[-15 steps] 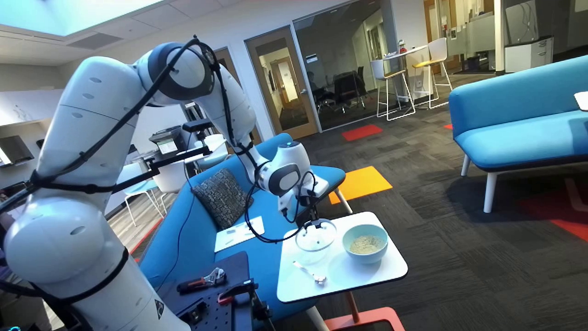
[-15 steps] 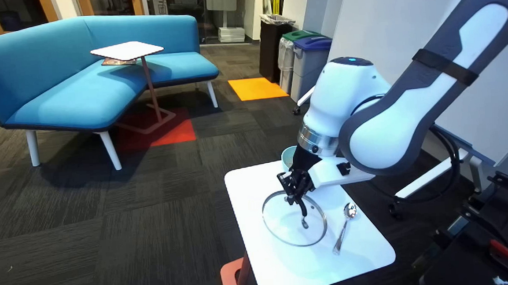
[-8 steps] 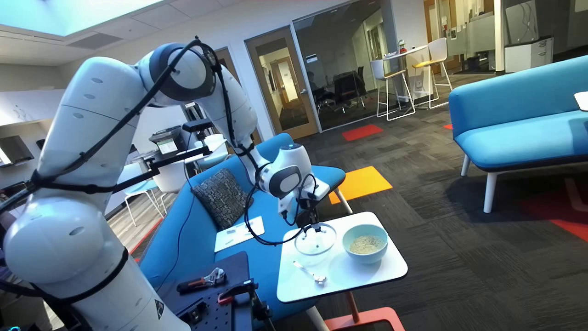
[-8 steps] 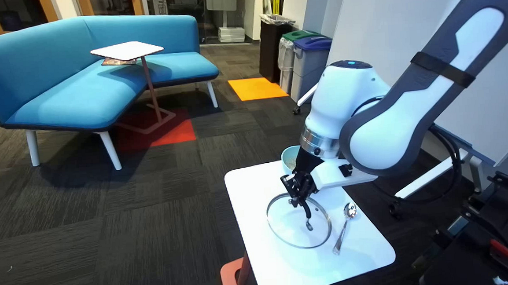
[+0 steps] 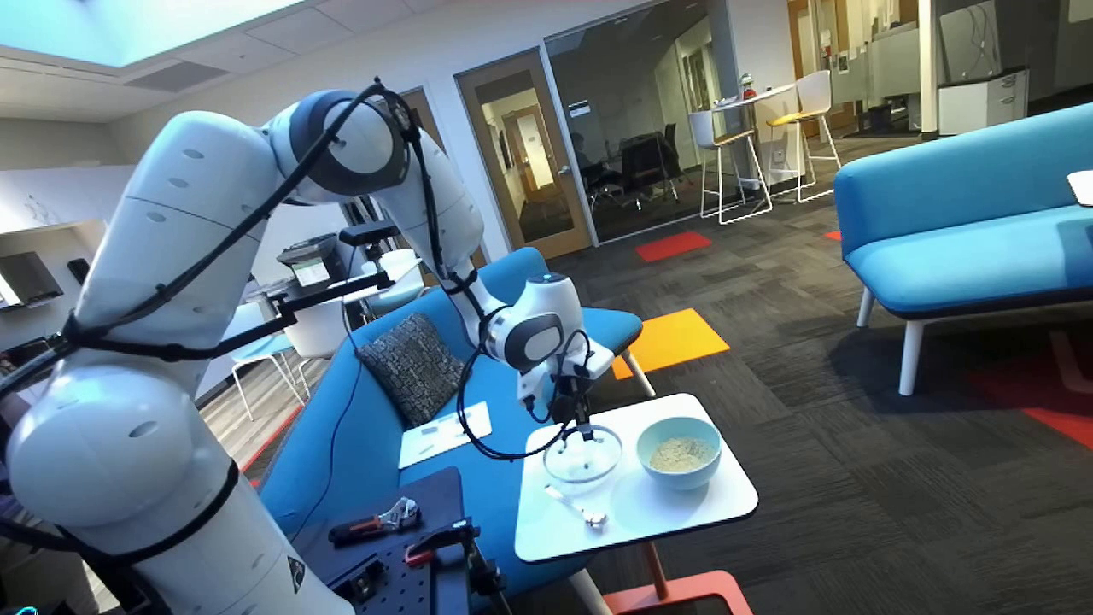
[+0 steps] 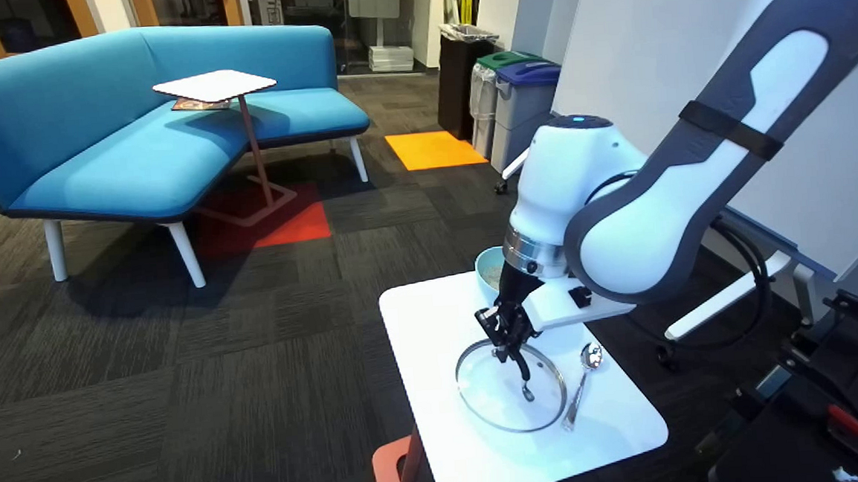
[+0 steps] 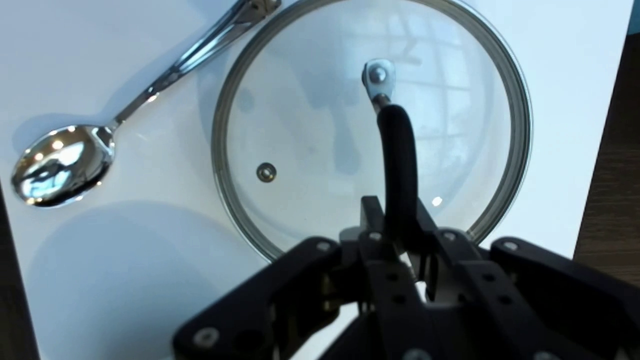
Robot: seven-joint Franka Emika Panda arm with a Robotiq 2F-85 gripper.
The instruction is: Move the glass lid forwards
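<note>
The glass lid [image 7: 310,125] is a clear round disc with a grey metal rim, a small vent hole and a black looped handle. My gripper [image 7: 398,215] is shut on the black handle [image 7: 398,150]. In both exterior views the lid [image 5: 581,465] [image 6: 502,404] lies flat just under my gripper [image 5: 586,433] [image 6: 514,351], over the small white table [image 5: 546,534]. It is level and very low; I cannot tell if it touches the tabletop. The far foot of the handle shows bolted to the glass; the near foot is hidden by my fingers.
A metal spoon [image 7: 65,165] lies close beside the lid, its handle end near the rim. A light blue bowl [image 5: 683,481] with grainy contents stands on the table beside the lid; it is partly hidden behind my gripper in an exterior view [image 6: 484,271]. A blue sofa [image 5: 487,487] borders the table.
My gripper and the lid have come down toward the tabletop and shifted slightly toward the spoon's handle. The lid stays held. The bowl and spoon have not moved.
</note>
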